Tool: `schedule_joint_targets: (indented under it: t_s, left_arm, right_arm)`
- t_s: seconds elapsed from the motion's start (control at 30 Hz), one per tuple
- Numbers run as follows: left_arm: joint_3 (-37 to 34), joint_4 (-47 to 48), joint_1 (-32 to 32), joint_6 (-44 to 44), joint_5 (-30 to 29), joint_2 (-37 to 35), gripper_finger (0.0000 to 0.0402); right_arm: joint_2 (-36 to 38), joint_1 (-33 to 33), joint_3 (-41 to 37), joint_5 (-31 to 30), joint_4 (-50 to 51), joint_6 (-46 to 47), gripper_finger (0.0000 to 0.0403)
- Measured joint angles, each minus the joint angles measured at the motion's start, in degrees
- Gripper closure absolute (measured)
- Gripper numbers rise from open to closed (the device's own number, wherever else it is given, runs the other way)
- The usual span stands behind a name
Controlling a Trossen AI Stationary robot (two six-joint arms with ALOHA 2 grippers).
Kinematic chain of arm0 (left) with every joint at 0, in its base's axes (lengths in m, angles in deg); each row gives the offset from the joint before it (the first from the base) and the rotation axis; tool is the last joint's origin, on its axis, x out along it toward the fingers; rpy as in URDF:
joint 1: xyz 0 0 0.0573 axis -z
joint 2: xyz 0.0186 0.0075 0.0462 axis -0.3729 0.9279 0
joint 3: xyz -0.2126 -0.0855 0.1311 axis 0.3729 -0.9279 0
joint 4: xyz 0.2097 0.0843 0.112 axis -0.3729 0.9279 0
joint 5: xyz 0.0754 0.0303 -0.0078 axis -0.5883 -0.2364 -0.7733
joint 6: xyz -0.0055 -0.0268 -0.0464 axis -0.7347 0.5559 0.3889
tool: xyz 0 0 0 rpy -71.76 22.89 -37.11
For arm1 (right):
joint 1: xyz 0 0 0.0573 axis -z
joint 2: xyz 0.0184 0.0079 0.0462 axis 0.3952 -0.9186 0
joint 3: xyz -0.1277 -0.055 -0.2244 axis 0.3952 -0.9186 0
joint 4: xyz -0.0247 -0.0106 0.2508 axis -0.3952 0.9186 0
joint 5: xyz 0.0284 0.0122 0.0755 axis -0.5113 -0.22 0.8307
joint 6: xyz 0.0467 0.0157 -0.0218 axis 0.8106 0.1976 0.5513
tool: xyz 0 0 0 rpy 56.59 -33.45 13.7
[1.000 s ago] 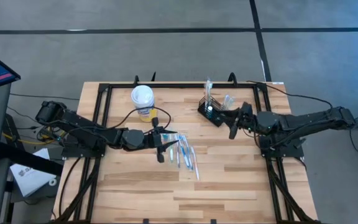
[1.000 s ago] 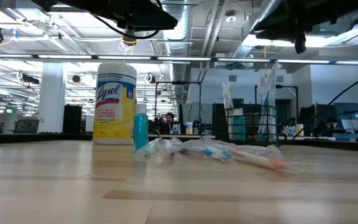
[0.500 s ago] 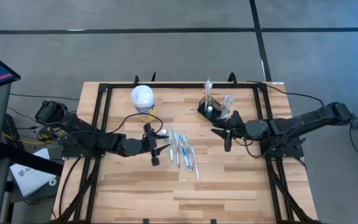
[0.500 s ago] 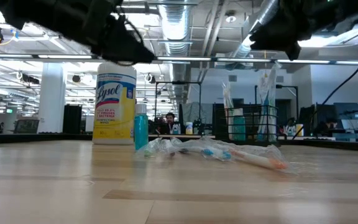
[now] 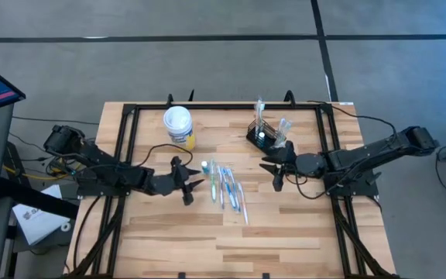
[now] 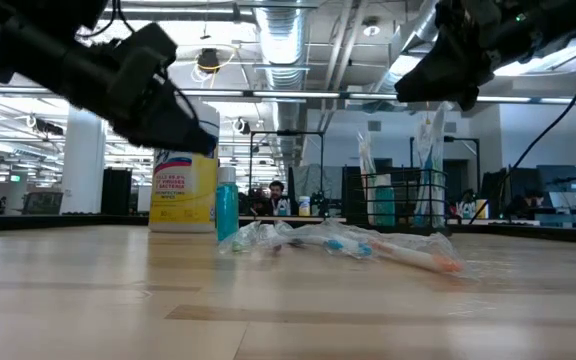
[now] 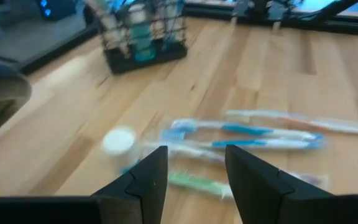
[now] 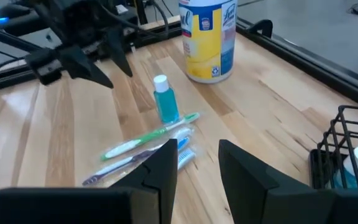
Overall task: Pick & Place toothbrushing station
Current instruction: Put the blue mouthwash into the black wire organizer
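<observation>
The toothbrushing station, a black wire-mesh caddy with brushes standing in it, rests on the table at the far right, also seen as the caddy and the caddy. Several wrapped toothbrushes lie flat at the table's middle, and a small blue bottle stands beside them. My left gripper hovers open just left of the toothbrushes, with nothing between its fingers. My right gripper hangs open above the table between the caddy and the toothbrushes, holding nothing.
A yellow, white-lidded wipes canister stands at the far left of the table. A black metal frame runs around the tabletop's edges. Bare wood lies along the near half of the table.
My left gripper has sunk, drawn back toward the table's left edge away from the toothbrushes, and rolled about its own line. My right gripper has left the caddy's side, going down and toward the near-left, nearer the toothbrushes. Nothing on the table has moved.
</observation>
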Motion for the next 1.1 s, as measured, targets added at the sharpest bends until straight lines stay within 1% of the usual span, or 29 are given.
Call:
schedule_joint_targets:
  t_s: [0.2,0.43,0.57,0.63,0.73,0.93,1.1]
  left_arm:
    - [-3.6,0.0,-0.2,4.8,-4.7,0.0,0.0247]
    - [-4.9,-0.1,-0.2,8.6,-5.4,0.0,0.0247]
    - [-5.3,-0.3,-0.2,10.1,-5.5,0.6,0.024]
    - [-5.3,-0.8,-0.2,11.1,-5.5,2.3,0.0233]
    - [-5.3,-5.6,-0.2,11.8,-5.6,7.2,0.022]
    - [-3.6,-11.9,-0.2,11.9,-9.1,16.4,0.0206]
    - [-1.0,-13.0,-0.2,10.7,-12.9,20.3,0.0208]
  right_arm:
    - [0.4,0.0,0.0,-0.8,-0.3,-0.3,0.0294]
    - [0.3,0.0,0.0,-0.9,-0.1,-0.3,0.0294]
    - [0.3,0.0,0.0,-0.9,-0.1,-0.3,0.0294]
    - [0.3,0.0,0.0,-0.9,-0.1,-0.4,0.0294]
    - [0.3,0.0,0.0,-0.8,-0.1,-0.5,0.0294]
    - [0.3,0.0,0.0,-0.8,-0.1,-0.5,0.0294]
    - [0.3,0.0,0.0,-0.8,-0.1,-0.5,0.0294]
